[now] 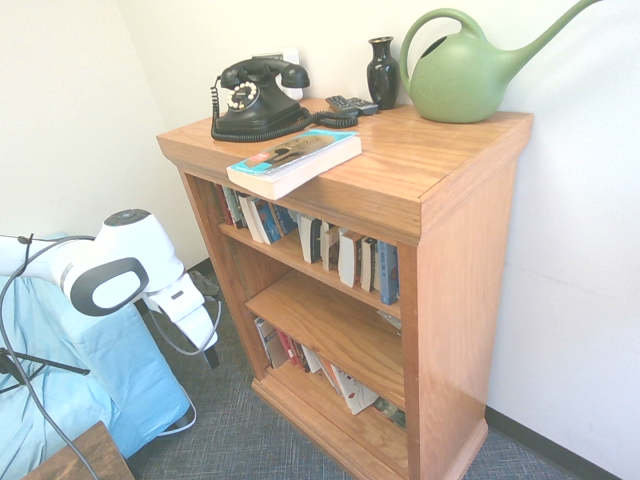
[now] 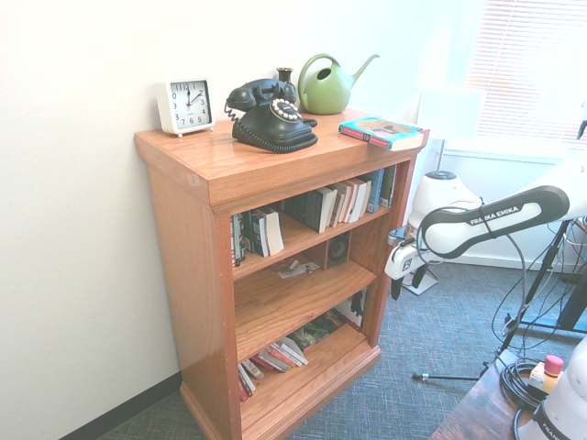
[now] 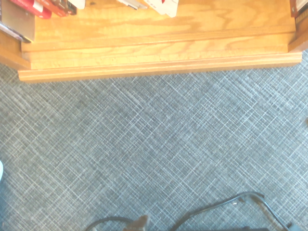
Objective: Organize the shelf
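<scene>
Where grey carpet [image 3: 154,154] spreads, the shelf [image 2: 211,165] stands against a wall [image 2: 83,275].

Green watering can [image 1: 455,80], black telephone [image 1: 258,100]

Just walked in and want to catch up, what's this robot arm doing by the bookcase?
Nothing is being handled yet. The arm's hand hangs open and empty over the carpet in front of the shelf, pointing down. On the shelf's top, a book lies flat overhanging the front edge, beside a black telephone, vase, watering can and clock. Books stand or lean unevenly on the tiers below.
</scene>
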Motion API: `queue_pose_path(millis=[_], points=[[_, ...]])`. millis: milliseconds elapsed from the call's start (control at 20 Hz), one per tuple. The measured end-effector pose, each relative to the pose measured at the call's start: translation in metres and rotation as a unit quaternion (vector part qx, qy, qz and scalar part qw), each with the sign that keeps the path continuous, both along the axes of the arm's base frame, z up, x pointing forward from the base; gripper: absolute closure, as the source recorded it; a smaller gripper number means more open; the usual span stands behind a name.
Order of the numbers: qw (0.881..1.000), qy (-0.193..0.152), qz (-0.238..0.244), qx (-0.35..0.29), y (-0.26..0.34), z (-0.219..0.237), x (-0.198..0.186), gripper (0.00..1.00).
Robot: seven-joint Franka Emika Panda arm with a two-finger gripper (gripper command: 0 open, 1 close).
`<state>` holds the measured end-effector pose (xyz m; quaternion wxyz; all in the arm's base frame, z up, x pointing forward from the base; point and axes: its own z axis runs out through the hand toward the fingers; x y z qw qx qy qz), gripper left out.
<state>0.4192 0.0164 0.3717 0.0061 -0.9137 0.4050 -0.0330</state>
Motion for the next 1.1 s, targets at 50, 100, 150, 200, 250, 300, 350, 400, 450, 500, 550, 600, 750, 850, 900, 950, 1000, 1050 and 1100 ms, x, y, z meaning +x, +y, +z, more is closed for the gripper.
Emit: queue_pose_path(millis=[50,100,150,200,250,300,350,400,450,500,550,600,750,850,900,950,1000,1050,1100], points=[[1.0,0.001,0.0,0.0,0.0,-0.001,0.0,0.0],[1.0,0.0,-0.001,0.0,-0.001,0.0,0.001,0.0],[1.0,0.001,-0.001,0.0,-0.001,-0.001,0.002,0.0],[1.0,0.002,0.0,-0.001,-0.002,-0.002,0.002,0.0],[1.0,0.001,0.003,-0.006,-0.003,-0.002,0.002,0.0],[1.0,-0.002,0.008,-0.015,-0.004,-0.001,0.003,0.0],[1.0,-0.006,0.014,-0.028,-0.006,0.002,0.005,0.0],[0.999,-0.012,0.019,-0.042,-0.01,0.006,0.007,0.0],[0.998,-0.018,0.023,-0.062,-0.015,0.012,0.008,0.0],[0.996,-0.027,0.027,-0.084,-0.02,0.019,0.01,0.0],[0.993,-0.037,0.033,-0.107,-0.026,0.028,0.01,0.0],[0.989,-0.047,0.04,-0.132,-0.03,0.037,0.008,0.0],[0.974,-0.075,0.064,-0.205,-0.036,0.066,0.001,0.0],[0.96,-0.092,0.08,-0.253,-0.037,0.09,-0.004,0.0],[0.951,-0.1,0.088,-0.278,-0.037,0.102,-0.008,0.0],[0.942,-0.108,0.095,-0.302,-0.037,0.114,-0.011,0.0],[0.933,-0.115,0.102,-0.326,-0.038,0.126,-0.014,0.0],[0.922,-0.122,0.109,-0.352,-0.038,0.138,-0.017,0.0],[0.91,-0.13,0.115,-0.376,-0.037,0.148,-0.019,0.0]])
